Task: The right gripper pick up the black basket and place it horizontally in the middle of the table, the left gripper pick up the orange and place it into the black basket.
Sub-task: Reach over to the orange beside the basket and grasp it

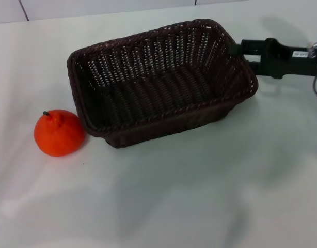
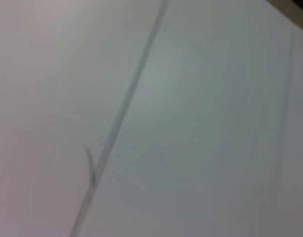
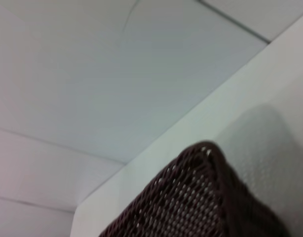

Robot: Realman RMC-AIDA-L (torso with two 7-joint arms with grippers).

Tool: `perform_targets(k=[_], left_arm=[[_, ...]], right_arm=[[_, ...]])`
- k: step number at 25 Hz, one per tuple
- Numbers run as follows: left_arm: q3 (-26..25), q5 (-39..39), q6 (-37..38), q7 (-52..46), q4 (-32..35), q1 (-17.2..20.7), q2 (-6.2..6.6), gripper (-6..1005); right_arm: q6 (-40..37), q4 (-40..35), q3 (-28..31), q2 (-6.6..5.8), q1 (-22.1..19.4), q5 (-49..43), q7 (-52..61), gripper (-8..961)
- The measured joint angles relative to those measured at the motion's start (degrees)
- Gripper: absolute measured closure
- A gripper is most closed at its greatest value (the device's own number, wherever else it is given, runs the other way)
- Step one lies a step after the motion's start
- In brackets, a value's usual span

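We see right gripper at black basket right rim, basket tilted, mid-table; jaws hidden, grip we cannot tell. Orange waits just beside basket's left corner for left gripper, out of view.

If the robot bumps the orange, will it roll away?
Probably a little. The orange is round and sits loose on the smooth table, so a nudge could roll it. The bumpy top might make it wobble and stop soon. The basket close beside it would likely block it on that side.
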Motion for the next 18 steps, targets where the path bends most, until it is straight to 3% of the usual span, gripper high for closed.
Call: perform_targets(k=[6, 11, 18], left_arm=[[4.98, 10.90, 5.53, 0.91, -1.67, 2.16, 2.43, 175], [5.59, 18.86, 10.14, 1.28, -1.71, 2.68, 2.74, 195], [5.69, 27.20, 16.90, 1.31, -1.71, 1.59, 2.04, 240]], right_arm=[[-0.40, -1.05, 1.34, -1.68, -0.71, 1.82, 0.22, 300], [-3.77, -1.10, 1.36, -2.09, -0.52, 4.36, -0.14, 63], [-5.72, -1.11, 1.38, -2.00, 1.17, 4.62, -0.28, 74]])
